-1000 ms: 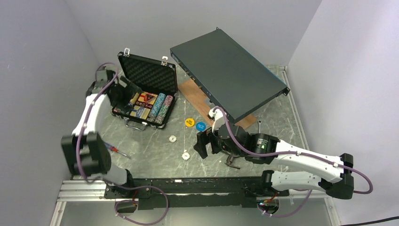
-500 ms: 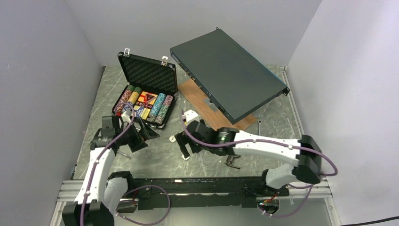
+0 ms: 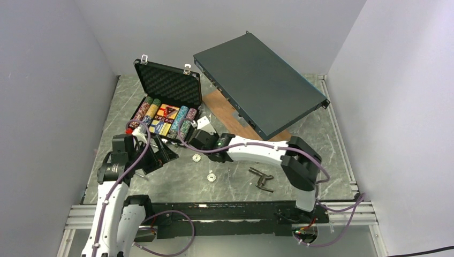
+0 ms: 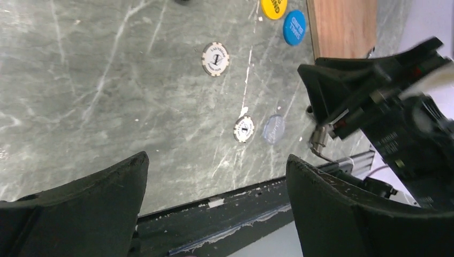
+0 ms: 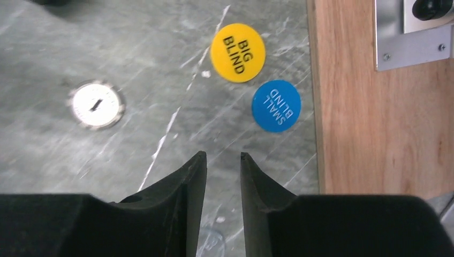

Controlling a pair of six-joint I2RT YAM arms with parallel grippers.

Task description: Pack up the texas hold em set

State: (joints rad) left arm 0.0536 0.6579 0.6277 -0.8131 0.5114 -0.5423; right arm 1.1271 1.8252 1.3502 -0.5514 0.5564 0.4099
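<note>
The texas hold em set's black case [image 3: 167, 101] stands open at the back left, grey foam in its lid and rows of multicoloured chips in its base. Loose on the table lie a yellow disc [image 5: 238, 52], a blue disc [image 5: 276, 105] and two white discs [image 3: 196, 157] [image 3: 211, 177]. My right gripper [image 5: 222, 156] hovers near the yellow and blue discs, its jaws drawn to a narrow gap with only table between them. My left gripper [image 4: 217, 166] stands wide open and holds nothing, low over the table near the case's front.
A large dark-grey metal box [image 3: 262, 88] rests tilted on a wooden board [image 5: 375, 118] at the back right. Black pliers [image 3: 260, 178] lie near the front edge. The right arm [image 3: 251, 151] stretches across the middle, covering the yellow and blue discs from above.
The right arm has swung left toward the case and its jaws have narrowed from wide open. The left arm has pulled back from the case to the near left.
</note>
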